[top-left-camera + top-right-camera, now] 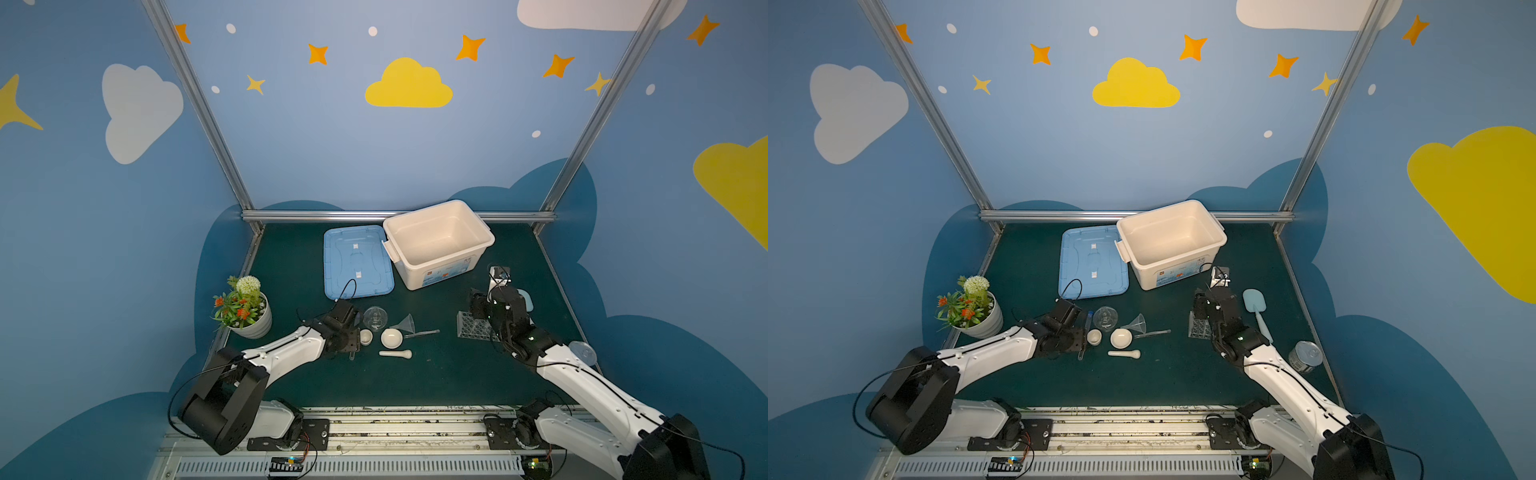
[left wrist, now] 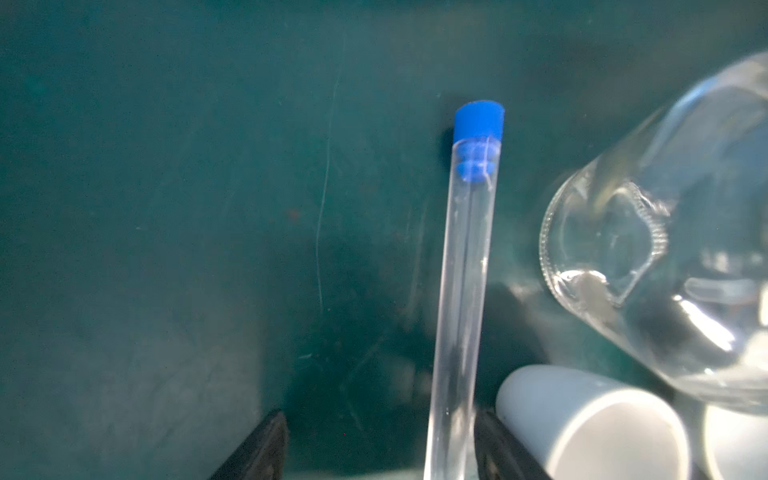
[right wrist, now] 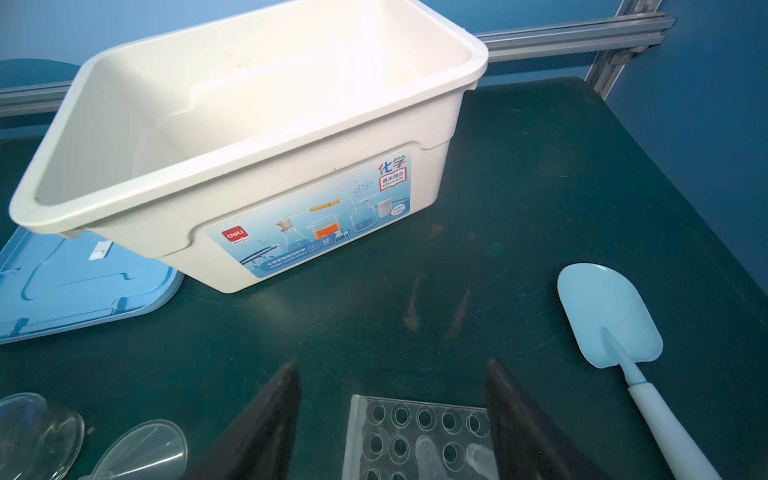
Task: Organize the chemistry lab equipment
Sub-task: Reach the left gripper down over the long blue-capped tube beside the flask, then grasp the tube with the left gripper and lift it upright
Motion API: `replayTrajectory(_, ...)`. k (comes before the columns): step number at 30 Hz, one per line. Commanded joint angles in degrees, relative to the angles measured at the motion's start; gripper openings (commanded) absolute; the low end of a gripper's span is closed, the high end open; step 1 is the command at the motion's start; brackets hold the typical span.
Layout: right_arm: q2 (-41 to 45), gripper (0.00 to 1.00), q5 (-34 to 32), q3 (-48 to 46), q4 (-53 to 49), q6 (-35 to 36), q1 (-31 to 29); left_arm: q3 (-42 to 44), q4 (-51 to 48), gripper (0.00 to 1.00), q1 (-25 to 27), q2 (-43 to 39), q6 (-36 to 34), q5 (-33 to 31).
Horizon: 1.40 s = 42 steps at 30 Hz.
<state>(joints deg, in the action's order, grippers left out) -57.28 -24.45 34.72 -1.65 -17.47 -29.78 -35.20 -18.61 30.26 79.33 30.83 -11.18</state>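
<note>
Reaching in, spread wide

Left arm (image 1: 286,351) low from the surface's (image 1: 415,382) front-left corner, my left gripper (image 2: 380,415) wide astride the lying test tube (image 2: 461,291). Right arm (image 1: 582,374) angled down near the right edge, my right gripper (image 3: 392,365) wide above the rack (image 3: 419,432)

white bin (image 3: 266,183) | front sticker (image 3: 316,224) | reads "deli", "化学"

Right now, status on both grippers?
Left gripper open, straddling test tube, not clamped. Right gripper open over rack. Flask, small cup crowd it.
</note>
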Motion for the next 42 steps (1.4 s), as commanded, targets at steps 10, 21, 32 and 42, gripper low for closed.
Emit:
replayTrajectory(10,1.20,0.70,-0.17,1.86,1.06,0.88,-0.03,-1.79,-0.45,0.49,-0.80,1.51,-1.29,-1.49)
replayTrajectory(21,0.58,0.70,0.17,2.19,1.51,0.69,-0.03,-2.92,-0.51,0.55,-0.93,2.21,-2.09,-1.50)
replayTrajectory(32,1.84,0.70,-0.34,2.01,1.21,1.03,-0.04,-5.02,-0.60,0.41,-0.90,7.99,-2.35,1.00)
replayTrajectory(42,1.91,0.70,-0.82,1.84,1.43,0.71,0.06,-5.14,-0.47,0.19,-0.90,9.11,-2.79,1.77)
